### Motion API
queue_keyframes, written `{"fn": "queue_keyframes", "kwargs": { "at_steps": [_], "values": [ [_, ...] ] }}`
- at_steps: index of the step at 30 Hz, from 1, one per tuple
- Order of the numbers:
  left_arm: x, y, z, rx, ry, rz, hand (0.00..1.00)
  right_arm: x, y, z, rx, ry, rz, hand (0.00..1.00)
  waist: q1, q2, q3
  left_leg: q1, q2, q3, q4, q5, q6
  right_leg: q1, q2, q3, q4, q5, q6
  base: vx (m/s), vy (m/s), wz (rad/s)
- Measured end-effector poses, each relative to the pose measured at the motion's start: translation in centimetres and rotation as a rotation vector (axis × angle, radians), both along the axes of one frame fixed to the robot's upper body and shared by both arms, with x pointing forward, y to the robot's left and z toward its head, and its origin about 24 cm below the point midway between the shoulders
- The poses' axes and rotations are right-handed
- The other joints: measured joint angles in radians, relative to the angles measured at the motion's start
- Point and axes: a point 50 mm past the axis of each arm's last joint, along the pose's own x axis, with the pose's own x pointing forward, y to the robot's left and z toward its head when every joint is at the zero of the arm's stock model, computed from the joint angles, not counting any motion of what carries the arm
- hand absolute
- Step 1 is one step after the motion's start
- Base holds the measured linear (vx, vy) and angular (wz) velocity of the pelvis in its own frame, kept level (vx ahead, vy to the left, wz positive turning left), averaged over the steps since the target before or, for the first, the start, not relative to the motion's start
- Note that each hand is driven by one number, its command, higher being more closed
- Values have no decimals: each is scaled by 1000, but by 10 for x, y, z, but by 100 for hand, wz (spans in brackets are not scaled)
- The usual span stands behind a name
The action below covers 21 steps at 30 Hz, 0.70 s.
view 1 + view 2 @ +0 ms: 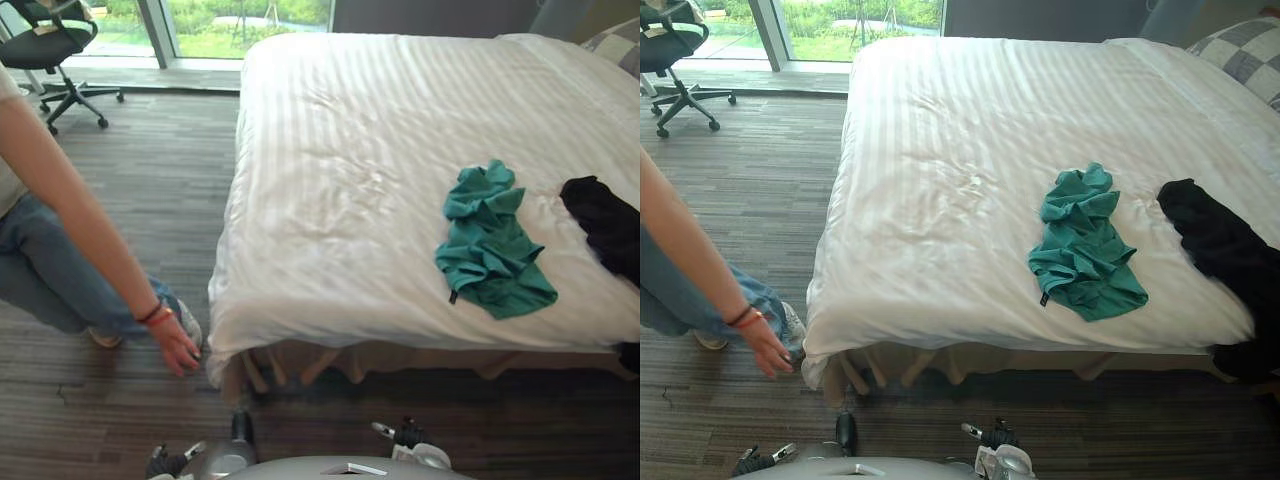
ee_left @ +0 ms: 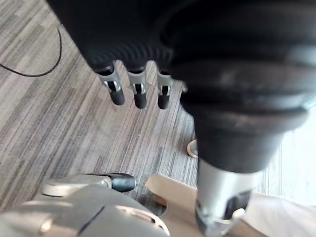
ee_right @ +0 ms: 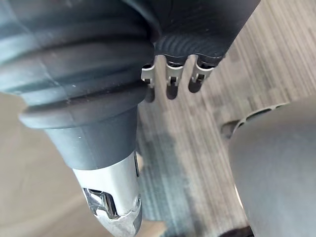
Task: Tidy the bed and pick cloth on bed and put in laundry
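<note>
A crumpled teal cloth (image 1: 490, 250) lies on the white striped bed cover (image 1: 340, 180), towards the bed's near right side. A black cloth (image 1: 606, 226) lies just right of it and hangs over the near right edge of the bed (image 1: 1240, 350). My left hand (image 2: 139, 93) hangs low over the wood floor, its fingers straight and holding nothing. My right hand (image 3: 170, 85) also hangs over the floor, fingers relaxed and empty. Both hands are well short of the bed and the cloths.
A person (image 1: 55, 215) crouches on the floor at the left, one hand (image 1: 178, 352) reaching down by the bed's near left corner. A black office chair (image 1: 50, 50) stands at the far left by the window. A checked pillow (image 1: 1243, 52) lies at the far right.
</note>
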Motion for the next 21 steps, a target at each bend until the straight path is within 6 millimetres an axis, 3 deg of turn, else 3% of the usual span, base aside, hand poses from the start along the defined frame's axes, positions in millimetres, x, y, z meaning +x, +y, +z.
{"fn": "queue_keyframes", "kwargs": {
  "at_steps": [21],
  "values": [
    [-3,3,-1,-15,9,0,0,3,-1,1,8,-10,-31,0,-19,-8,2,28,-3,31,0,-30,-10,7,-9,25,4,5,16,1,-7,-4]
  ]
}}
